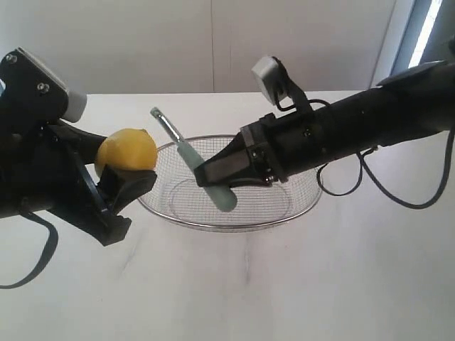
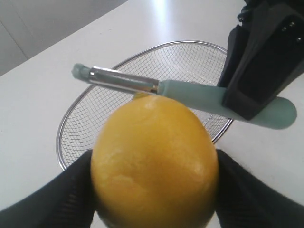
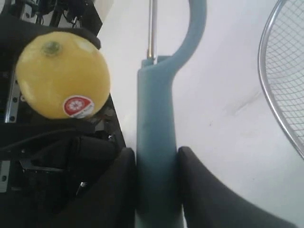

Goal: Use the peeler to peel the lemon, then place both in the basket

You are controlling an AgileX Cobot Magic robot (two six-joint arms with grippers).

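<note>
A lemon (image 1: pixel 128 148) clamped in the left gripper (image 1: pixel 126 170) — the right gripper (image 1: pixel 213 174) clamps a peeler (image 1: pixel 186 153) above the basket (image 1: pixel 227 226), blade near lemon.

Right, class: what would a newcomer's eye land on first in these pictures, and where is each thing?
The bright yellow lemon stands out first, held up at the left in the jaws of the left gripper, with a red sticker on one side. Next is the teal peeler, clamped by the right gripper, its metal blade close to the lemon. Beyond them a wire basket sits on the white table.
</note>
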